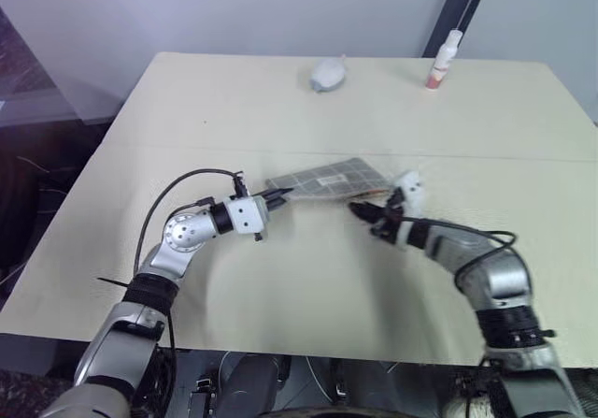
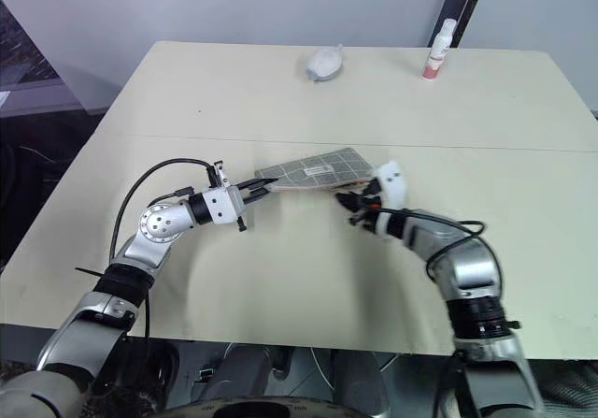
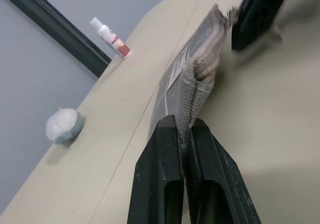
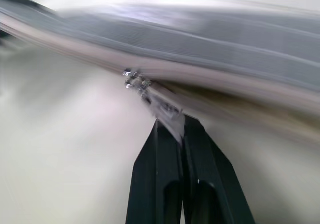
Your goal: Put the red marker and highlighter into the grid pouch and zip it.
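A: What was seen from the head views?

B: The grid pouch (image 1: 329,180) was seen near the middle of the desk (image 1: 280,109), held between the two arms. Its left end was clamped by the left gripper (image 1: 277,194), whose fingers were closed on the fabric. At the pouch's right near edge the right gripper (image 1: 360,211) was seen, closed. A white-and-pink bottle (image 1: 443,60) was standing upright at the far right of the desk, and a small grey-white lump (image 1: 327,75) was lying at the far middle, both well apart from the pouch.

A: And from the left wrist view?

B: The pouch's end (image 3: 197,81) was shown pinched between the two black fingers (image 3: 162,184), the pouch being raised on edge. The other gripper (image 3: 257,13) was seen at the pouch's far end. The bottle (image 3: 111,37) and the lump (image 3: 62,125) were seen beyond.

A: The right wrist view?

B: The fingers (image 4: 155,184) were shown shut on the zipper pull tab (image 4: 162,108), which was joined by small metal links (image 4: 134,79) to the pouch's edge (image 4: 225,48). The red marker and the highlighter could not be made out.
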Action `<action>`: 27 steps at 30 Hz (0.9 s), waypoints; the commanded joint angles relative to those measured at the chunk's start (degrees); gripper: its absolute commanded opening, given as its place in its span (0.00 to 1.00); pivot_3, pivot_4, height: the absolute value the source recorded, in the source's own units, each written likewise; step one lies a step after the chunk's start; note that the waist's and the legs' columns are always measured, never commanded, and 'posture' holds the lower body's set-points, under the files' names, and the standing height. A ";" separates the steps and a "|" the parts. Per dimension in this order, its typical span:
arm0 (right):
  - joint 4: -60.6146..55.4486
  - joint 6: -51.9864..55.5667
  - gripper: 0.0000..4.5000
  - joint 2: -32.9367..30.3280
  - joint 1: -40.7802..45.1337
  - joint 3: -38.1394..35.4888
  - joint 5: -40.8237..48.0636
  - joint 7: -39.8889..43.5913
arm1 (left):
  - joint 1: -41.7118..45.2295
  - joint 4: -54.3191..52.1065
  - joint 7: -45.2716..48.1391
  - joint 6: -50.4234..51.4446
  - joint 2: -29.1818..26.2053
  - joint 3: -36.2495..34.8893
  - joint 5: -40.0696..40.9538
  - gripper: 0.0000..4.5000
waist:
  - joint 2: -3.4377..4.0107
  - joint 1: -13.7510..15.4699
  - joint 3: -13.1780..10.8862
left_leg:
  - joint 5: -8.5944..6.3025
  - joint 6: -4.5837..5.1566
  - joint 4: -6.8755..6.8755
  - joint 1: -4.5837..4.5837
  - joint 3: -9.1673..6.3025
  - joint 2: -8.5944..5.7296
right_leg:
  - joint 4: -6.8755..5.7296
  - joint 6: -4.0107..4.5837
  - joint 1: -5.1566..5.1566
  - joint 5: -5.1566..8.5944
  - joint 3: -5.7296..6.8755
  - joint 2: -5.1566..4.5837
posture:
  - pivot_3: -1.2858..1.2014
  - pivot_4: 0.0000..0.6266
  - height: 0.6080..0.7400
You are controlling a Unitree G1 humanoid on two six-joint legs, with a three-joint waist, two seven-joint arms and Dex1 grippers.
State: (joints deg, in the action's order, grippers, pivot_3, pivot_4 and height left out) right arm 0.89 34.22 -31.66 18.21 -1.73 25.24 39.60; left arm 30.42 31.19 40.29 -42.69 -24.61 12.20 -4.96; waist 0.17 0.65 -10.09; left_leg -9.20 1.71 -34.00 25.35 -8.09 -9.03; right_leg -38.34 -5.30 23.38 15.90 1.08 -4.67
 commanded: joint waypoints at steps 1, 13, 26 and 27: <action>5.96 -6.07 0.01 -5.95 0.49 -4.70 -3.27 2.42 | 0.77 0.04 0.23 0.28 -0.63 -1.71 2.32 0.00 | 0.00 -0.04 0.00 | 0.01 0.02 0.01 0.00 0.00 0.00 | 0.00 0.00 0.01 0.00 0.00 0.00 | 0.52 0.24 1.00; 6.46 -12.20 0.32 -7.36 -0.68 -5.00 -4.88 4.14 | 0.16 -2.99 7.09 7.97 1.46 -2.73 11.81 0.33 | 0.00 -0.21 0.00 | 0.03 0.05 -0.04 0.01 0.01 0.02 | -0.02 -0.01 -0.04 0.00 0.00 -0.01 | 0.52 0.24 1.00; -16.48 -7.30 0.99 -19.09 -18.01 -14.45 10.97 24.70 | -14.27 -21.16 5.25 32.57 -5.39 -16.71 26.47 0.92 | 0.11 -0.29 -0.02 | -0.13 0.06 -0.02 0.00 0.01 0.18 | 0.05 0.20 -0.11 0.13 -0.04 0.10 | 0.52 0.24 1.00; -18.66 -6.00 0.99 -18.77 -18.64 -14.37 12.88 24.96 | -14.01 -20.41 4.34 33.23 -5.49 -17.90 26.56 0.92 | 0.11 -0.28 -0.02 | -0.14 0.06 -0.02 -0.02 0.01 0.19 | 0.04 0.20 -0.16 0.15 -0.05 0.11 | 0.52 0.24 1.00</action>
State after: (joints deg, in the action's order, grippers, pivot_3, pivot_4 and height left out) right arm -13.27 26.32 -50.63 -0.31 -14.14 33.70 63.64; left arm 16.09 11.90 46.34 -10.88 -29.37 -2.75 20.58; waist 0.29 0.37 -10.11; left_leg -9.34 1.76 -34.02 25.33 -8.08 -8.83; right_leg -38.31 -5.18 23.20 16.11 1.02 -4.57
